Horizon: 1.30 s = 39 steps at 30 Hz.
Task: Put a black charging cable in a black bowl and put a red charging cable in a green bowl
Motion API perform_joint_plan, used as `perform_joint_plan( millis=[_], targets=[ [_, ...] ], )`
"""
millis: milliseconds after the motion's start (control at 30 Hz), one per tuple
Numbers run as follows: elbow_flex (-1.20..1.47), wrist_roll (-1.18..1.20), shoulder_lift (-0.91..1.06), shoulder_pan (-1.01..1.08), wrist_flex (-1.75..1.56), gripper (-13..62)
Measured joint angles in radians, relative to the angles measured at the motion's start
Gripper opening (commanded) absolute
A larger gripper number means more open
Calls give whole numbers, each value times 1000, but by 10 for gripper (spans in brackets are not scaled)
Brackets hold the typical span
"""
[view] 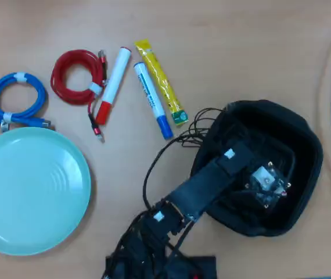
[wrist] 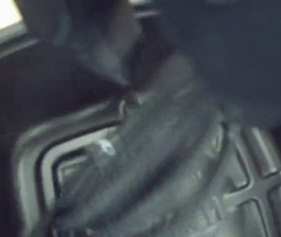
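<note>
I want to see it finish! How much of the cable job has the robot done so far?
Nearly through step one, it seems. The arm reaches into the black bowl, and the blurry wrist view shows what looks like the black charging cable over the bowl's bottom; whether the claw has let go, I cannot tell. The red charging cable lies on the table, and the green bowl is empty.

Beside the pale mint-green bowl, ringed faintly at its middle, a red charging cable and a blue cable are seen, white-tied.
</note>
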Motion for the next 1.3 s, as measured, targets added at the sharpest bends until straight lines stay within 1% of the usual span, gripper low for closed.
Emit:
perform_joint_plan(
  millis=[100, 233, 333, 533, 667, 833, 1000, 1133, 1300],
  targets=[
    [6, 0, 0, 0, -35, 308],
    [6, 0, 0, -28, -48, 301],
    [6, -3, 11, -109, -67, 301],
    [38, -64, 107, -400, -78, 301],
    [64, -109, 110, -669, -80, 294],
    [15, -242, 112, -1002, -89, 291],
    [2, -336, 110, -1210, -89, 292],
    [2, -298, 46, -1335, -91, 293],
    [-32, -101, -112, -1428, -101, 293]
  ],
)
